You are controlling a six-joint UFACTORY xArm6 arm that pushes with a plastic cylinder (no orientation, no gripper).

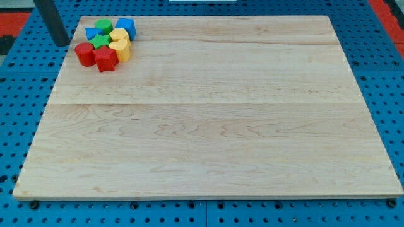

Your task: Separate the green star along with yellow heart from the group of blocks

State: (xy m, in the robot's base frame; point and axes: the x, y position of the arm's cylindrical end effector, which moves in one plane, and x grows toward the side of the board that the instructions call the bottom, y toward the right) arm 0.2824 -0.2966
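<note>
Several blocks sit in one tight cluster at the top left corner of the wooden board [208,126]. The green star [100,41] is in the middle of the cluster. A yellow block that looks like the heart [120,51] touches it on the right, below another yellow block [119,35]. A red round block [83,53] and a red star [106,59] lie at the cluster's bottom. A green block [104,26] and two blue blocks [126,26] [91,33] lie at its top. My tip [62,43] is left of the cluster, just off the board's left edge, apart from the blocks.
The board lies on a blue perforated table [19,126]. The dark rod rises from the tip up and to the view's left, out of the top edge.
</note>
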